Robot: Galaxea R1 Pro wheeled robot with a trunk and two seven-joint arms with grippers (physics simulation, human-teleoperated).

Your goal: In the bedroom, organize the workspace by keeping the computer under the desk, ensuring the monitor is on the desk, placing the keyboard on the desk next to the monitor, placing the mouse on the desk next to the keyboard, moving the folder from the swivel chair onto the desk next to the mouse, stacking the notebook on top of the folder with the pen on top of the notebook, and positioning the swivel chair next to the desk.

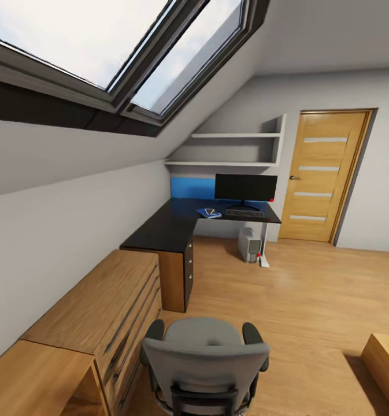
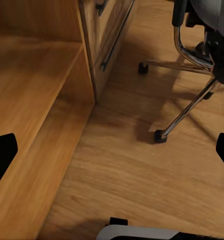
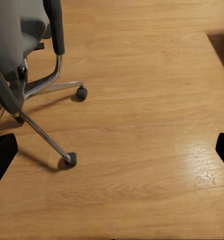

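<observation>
The grey swivel chair (image 1: 206, 352) stands close in front of me with its back toward me; its chrome base shows as well (image 2: 184, 115) (image 3: 42, 132). Far across the room, the black desk (image 1: 165, 231) carries the monitor (image 1: 245, 188), with the keyboard (image 1: 244, 212) in front of it and the blue folder (image 1: 208, 213) to the keyboard's left. The computer (image 1: 250, 244) stands on the floor under the desk. Mouse, notebook and pen are too small to make out. My left gripper (image 2: 112, 155) and right gripper (image 3: 112, 152) hang open and empty over the floor beside the chair.
A light wooden drawer cabinet (image 1: 96, 312) (image 2: 37, 75) runs along the left wall up to the desk. A wooden door (image 1: 324, 173) is at the far right, with wall shelves (image 1: 234, 150) above the desk. A wooden box (image 1: 385, 358) sits at the lower right. Wood floor (image 1: 310, 300) lies between.
</observation>
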